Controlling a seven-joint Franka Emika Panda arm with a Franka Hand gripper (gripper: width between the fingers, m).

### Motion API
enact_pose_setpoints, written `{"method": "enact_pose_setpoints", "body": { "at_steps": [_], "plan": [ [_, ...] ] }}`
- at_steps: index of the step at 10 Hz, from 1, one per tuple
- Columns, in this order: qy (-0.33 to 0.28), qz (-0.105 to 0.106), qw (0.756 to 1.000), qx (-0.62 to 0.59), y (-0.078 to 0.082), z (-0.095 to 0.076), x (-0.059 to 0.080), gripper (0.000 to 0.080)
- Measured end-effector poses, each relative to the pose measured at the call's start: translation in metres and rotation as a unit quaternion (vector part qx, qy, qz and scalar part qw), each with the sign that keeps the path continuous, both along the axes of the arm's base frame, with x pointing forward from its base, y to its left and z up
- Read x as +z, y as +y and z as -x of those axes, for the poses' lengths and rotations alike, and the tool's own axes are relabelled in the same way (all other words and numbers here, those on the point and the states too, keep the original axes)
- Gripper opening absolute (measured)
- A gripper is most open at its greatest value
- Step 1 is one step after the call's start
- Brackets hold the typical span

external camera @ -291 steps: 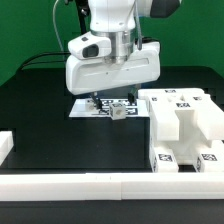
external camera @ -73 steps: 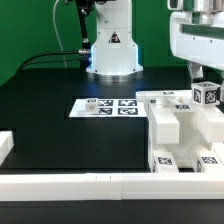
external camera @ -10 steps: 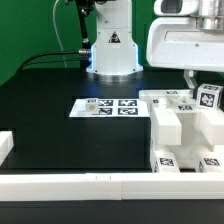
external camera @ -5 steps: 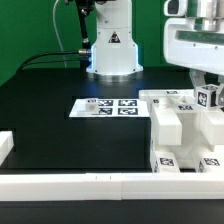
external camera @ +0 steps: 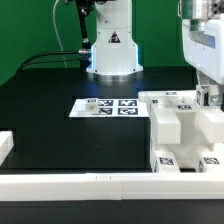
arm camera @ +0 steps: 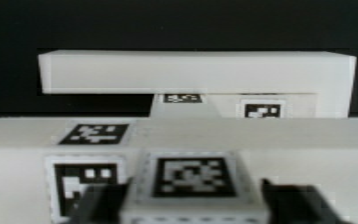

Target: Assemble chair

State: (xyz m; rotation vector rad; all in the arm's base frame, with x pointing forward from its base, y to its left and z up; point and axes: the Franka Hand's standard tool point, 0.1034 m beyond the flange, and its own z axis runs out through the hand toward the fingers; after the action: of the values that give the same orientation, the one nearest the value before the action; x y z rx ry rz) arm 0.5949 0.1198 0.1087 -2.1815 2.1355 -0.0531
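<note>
The white blocky plastic chair assembly [external camera: 185, 130] stands on the black counter [external camera: 60, 110] at the exterior view's right. The claw [arm camera: 190, 205] straddles a small white tagged block [arm camera: 194, 180] and grips it.

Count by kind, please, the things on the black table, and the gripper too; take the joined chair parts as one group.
Marker board: 1
White rail: 1
Group of white chair parts: 1
Small tagged chair blocks: 2
Gripper: 1
Total: 6
</note>
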Motion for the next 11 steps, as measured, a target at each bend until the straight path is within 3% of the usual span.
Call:
{"method": "enact_pose_setpoints", "body": {
  "at_steps": [2, 3, 5, 8, 9, 11],
  "plan": [
    [0.002, 0.005, 0.998, 0.062, 0.004, 0.002, -0.001, 0.0618],
    [0.001, 0.009, 0.994, 0.113, 0.006, 0.003, -0.002, 0.0618],
    [-0.007, 0.021, 0.961, 0.274, -0.002, 0.001, -0.001, 0.0642],
    [-0.010, 0.029, 0.936, 0.351, -0.002, 0.001, -0.001, 0.0649],
    [-0.012, 0.034, 0.913, 0.406, -0.004, 0.000, -0.001, 0.0649],
    [-0.014, 0.060, 0.810, 0.583, -0.007, -0.002, 0.000, 0.0649]
  ]
}}
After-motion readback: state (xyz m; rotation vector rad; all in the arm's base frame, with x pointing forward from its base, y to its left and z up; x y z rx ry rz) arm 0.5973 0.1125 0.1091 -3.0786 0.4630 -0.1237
